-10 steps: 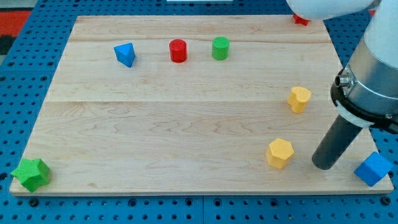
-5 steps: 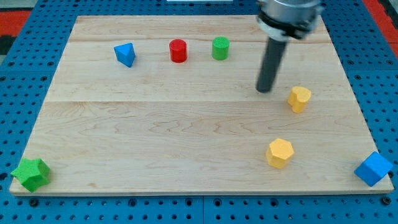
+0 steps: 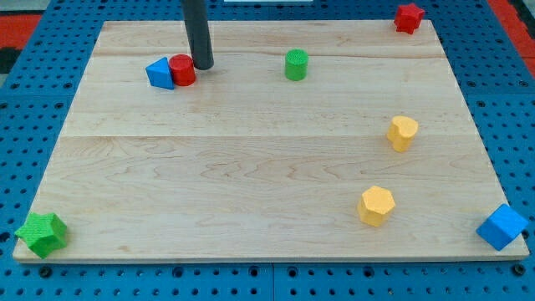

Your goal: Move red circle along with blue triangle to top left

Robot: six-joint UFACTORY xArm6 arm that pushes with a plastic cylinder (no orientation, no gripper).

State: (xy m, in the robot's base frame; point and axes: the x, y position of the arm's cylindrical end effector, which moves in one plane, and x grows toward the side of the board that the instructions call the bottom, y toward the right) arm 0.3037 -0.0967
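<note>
Red circle (image 3: 182,70) in the upper-left part of the board (image 3: 251,167), touching blue triangle (image 3: 159,73), which lies on its view's-left side. Both near the top edge, yet short of the top-left corner. My tip (image 3: 203,65) just beside the red circle, at its view's-right upper side; touching or a hair apart, cannot tell. No claw to report: only a bare rod, nothing to part or close.

Judged as mid-push, with the pair joined but the corner not reached. Push toward the view's left and a little toward the top, with the line of force through the circle's middle and on into the triangle. Off-centre contact likely to roll the circle round the triangle's slanted face and split the pair. Go slowly and stop short of the board's edge.

Farther out: green circle (image 3: 296,64) in the same row, well apart to the view's right. Upper yellow block (image 3: 402,133) and lower yellow block (image 3: 376,206) on the right side. Blue cube (image 3: 502,227), green star (image 3: 41,233) and red star (image 3: 409,17) at the other corners. None in the path.
</note>
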